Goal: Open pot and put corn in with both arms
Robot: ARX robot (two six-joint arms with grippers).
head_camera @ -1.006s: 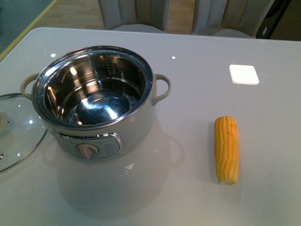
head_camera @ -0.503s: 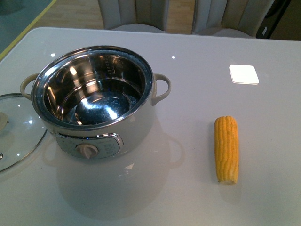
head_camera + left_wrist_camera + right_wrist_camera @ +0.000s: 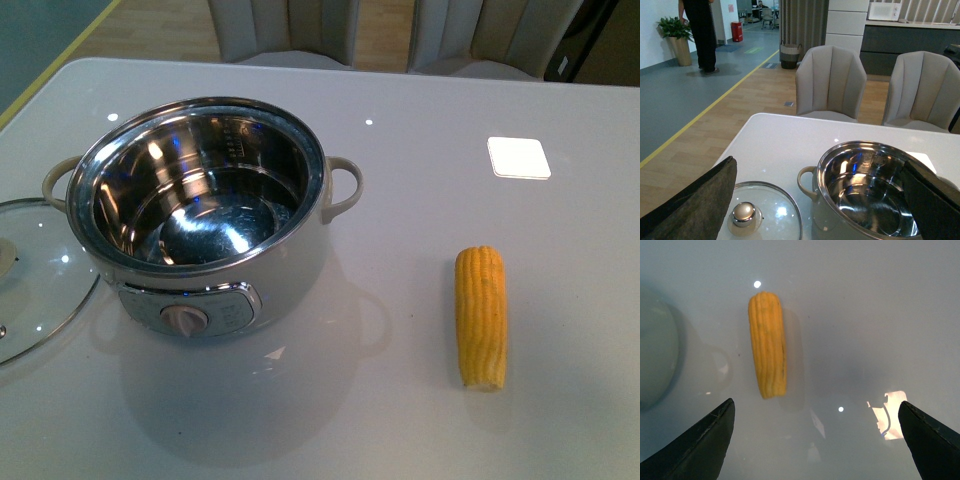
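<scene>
- Nearest the robot, on the right of the worktop (image 3: 400,410), the corn (image 3: 481,317) lies lengthwise, well apart from the pot (image 3: 200,215) and untouched.
- Still off to one side of it, the right pincer (image 3: 816,401) is on the move with its dark fingers (image 3: 700,445) spread wide and nothing between them. The cob (image 3: 768,344) sits ahead of the gap, not yet inside it.
- Compared with a second ago, nothing on the worktop has moved: cob, pot and lid sit just where they were, and only the glints in the steel bowl flicker.
- My read: the opening half is done, and the corn pickup is the step in hand but hasn't started.
- On the left, level with the pot, the glass lid (image 3: 35,275) lies flat on the worktop just beside the pot's left handle.
- The pot stands open, its shiny bowl empty, with the knob (image 3: 186,320) on its front panel facing the robot.
- The left pincer (image 3: 817,162) is also wide open and empty, looking across the lid (image 3: 760,215) and pot (image 3: 865,190).
- Writing? There are marks on the panel and inside the bowl wall, but they're too small to read, and no brand shows.
- Further back sits a white square patch (image 3: 519,157), then two grey chairs (image 3: 285,30) beyond the far edge.
</scene>
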